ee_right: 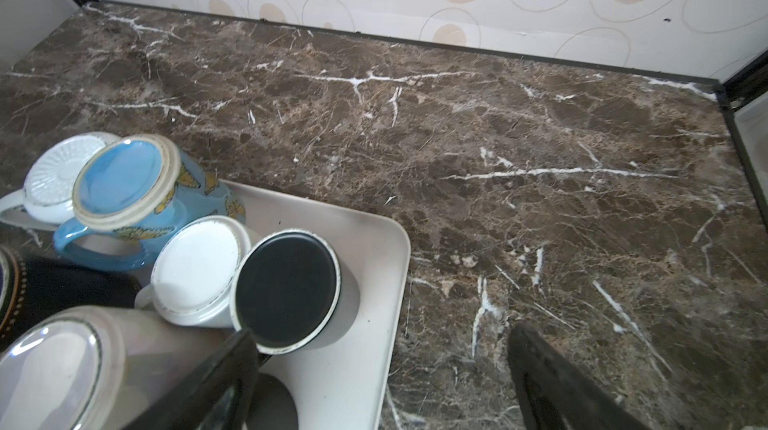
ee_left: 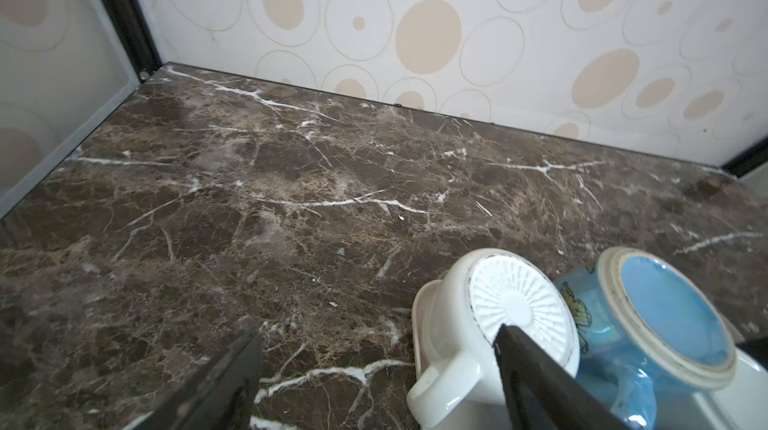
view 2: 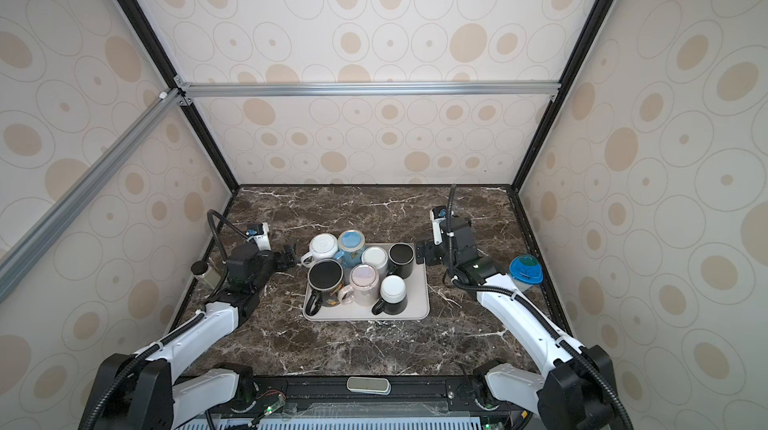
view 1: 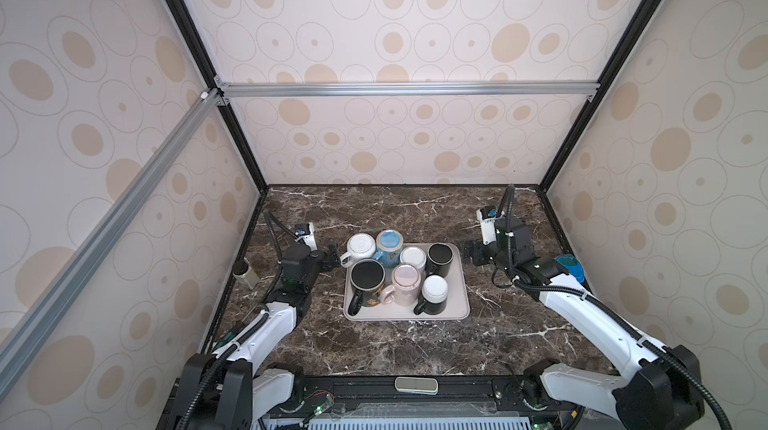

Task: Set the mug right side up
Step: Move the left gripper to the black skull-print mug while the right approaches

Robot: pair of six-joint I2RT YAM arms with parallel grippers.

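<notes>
Overhead, both top views show seven mugs [view 1: 405,280] crowded base-up on a tray [view 1: 455,301] in the middle of the table [view 1: 374,344]. The near ones, one pink and two black, are seen whole only from there. The left gripper [view 1: 333,258] hangs just left of the tray's far left corner, beside the white mug [view 1: 360,247]. The right gripper [view 1: 468,255] hangs just right of the far right corner, beside the black mug [view 1: 439,257]. How wide either stands is hard to read from above. The left wrist view settles it for that side: the left gripper [ee_left: 378,332] is spread wide and grips nothing. One finger [ee_left: 536,382] crosses in front of the white mug's [ee_left: 519,307] ribbed base, and the blue mug [ee_left: 665,315] sits just right of it. The right wrist view shows the right gripper [ee_right: 382,330] likewise wide and empty, one finger [ee_right: 216,382] over the tray near the black mug [ee_right: 286,288], the other over bare table. Only the top views catch a blue tub [view 1: 569,267] at the right edge and a small bottle [view 1: 243,273] at the left.
</notes>
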